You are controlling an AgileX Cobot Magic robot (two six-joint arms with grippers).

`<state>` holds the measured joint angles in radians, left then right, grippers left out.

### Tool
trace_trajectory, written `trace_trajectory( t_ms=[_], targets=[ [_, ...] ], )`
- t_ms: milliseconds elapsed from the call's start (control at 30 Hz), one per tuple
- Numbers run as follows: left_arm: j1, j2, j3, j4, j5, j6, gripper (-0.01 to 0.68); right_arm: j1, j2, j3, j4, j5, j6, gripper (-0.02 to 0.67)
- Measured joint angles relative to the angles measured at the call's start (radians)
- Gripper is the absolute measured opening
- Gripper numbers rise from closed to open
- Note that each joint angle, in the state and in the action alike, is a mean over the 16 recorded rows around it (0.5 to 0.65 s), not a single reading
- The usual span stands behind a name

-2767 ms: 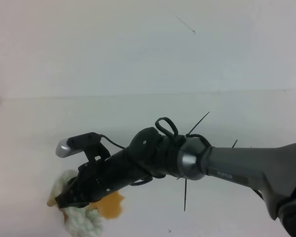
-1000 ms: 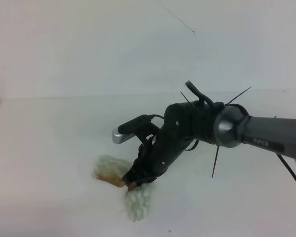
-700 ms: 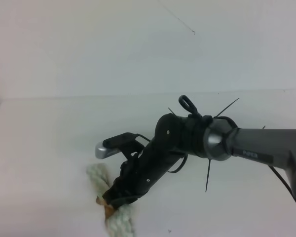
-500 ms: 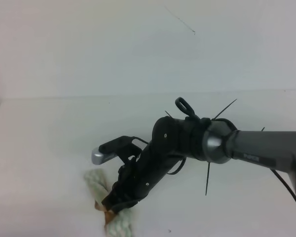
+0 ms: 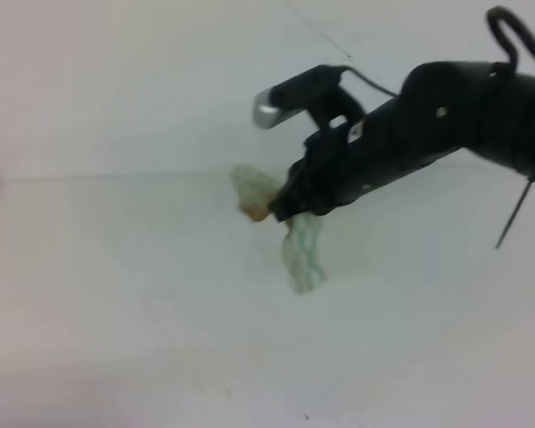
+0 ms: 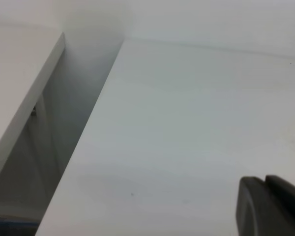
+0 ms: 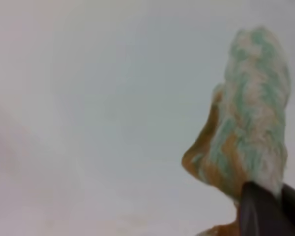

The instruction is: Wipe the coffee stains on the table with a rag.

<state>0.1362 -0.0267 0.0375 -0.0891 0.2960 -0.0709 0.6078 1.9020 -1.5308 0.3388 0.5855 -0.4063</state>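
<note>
Right pincer [image 5: 281,209] is up in the air, clamped tight on the rag [image 5: 301,250], which dangles clear of the desk [image 5: 116,294], pale green with an orange-brown patch near the grip. Only a faint smear of the coffee stains [image 5: 205,352] shows below. Left pincer [image 6: 270,209] barely peeks into its wrist view; its opening can't be told.

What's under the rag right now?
The rag hangs from the right gripper, lifted clear. Below it lies bare white table with only a faint smear, no puddle. The rag's pinched middle is hidden by the gripper.
</note>
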Motion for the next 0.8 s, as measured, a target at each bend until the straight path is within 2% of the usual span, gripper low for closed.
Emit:
trace_trajectory(
  t_ms=[367,567,800],
  targets=[
    [0.000,0.000,0.000,0.000,0.000,0.000,0.001,-0.186,-0.150,0.314,-0.062,-0.148,0.066,0.015],
    [0.000,0.000,0.000,0.000,0.000,0.000,0.001,-0.213,-0.163,0.469,-0.046,-0.261,0.069,0.015],
    [0.000,0.000,0.000,0.001,0.000,0.000,0.001,-0.215,-0.140,0.544,-0.029,-0.326,0.071,0.028]
  ],
)
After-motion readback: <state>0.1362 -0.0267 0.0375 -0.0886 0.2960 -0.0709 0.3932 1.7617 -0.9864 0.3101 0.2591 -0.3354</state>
